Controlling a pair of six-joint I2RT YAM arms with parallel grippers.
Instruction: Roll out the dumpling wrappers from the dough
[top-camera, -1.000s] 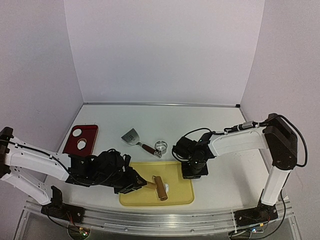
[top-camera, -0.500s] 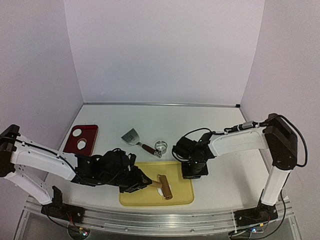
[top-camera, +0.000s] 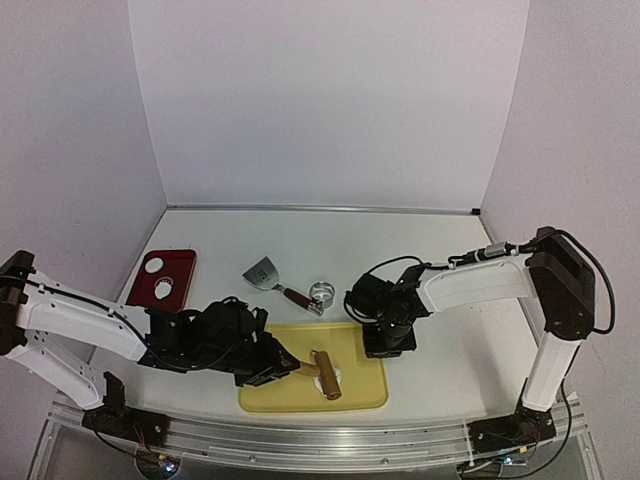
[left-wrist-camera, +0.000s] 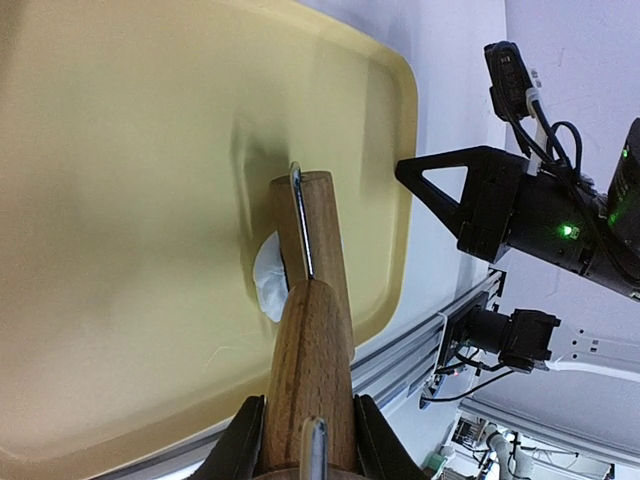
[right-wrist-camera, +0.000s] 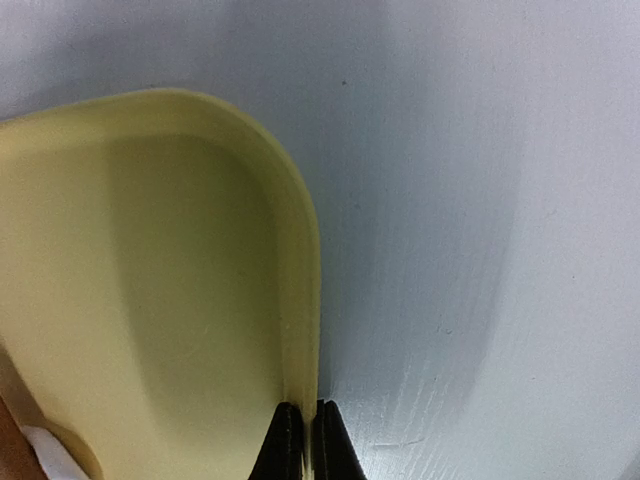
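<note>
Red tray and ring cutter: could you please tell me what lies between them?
The spatula lies between the red tray and ring cutter, as the top view shows.

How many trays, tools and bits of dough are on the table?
Trays: 2, yellow tray, red tray
Tools: 3, rolling pin, spatula, ring cutter
Dough: 3, two wrappers on the red tray, one piece under the rolling pin
Total: 8

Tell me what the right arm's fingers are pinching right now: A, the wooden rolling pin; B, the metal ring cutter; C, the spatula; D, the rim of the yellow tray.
D: the right wrist view shows the right fingers closed on the rim of the yellow tray, while the rolling pin is gripped by the left fingers.
</note>
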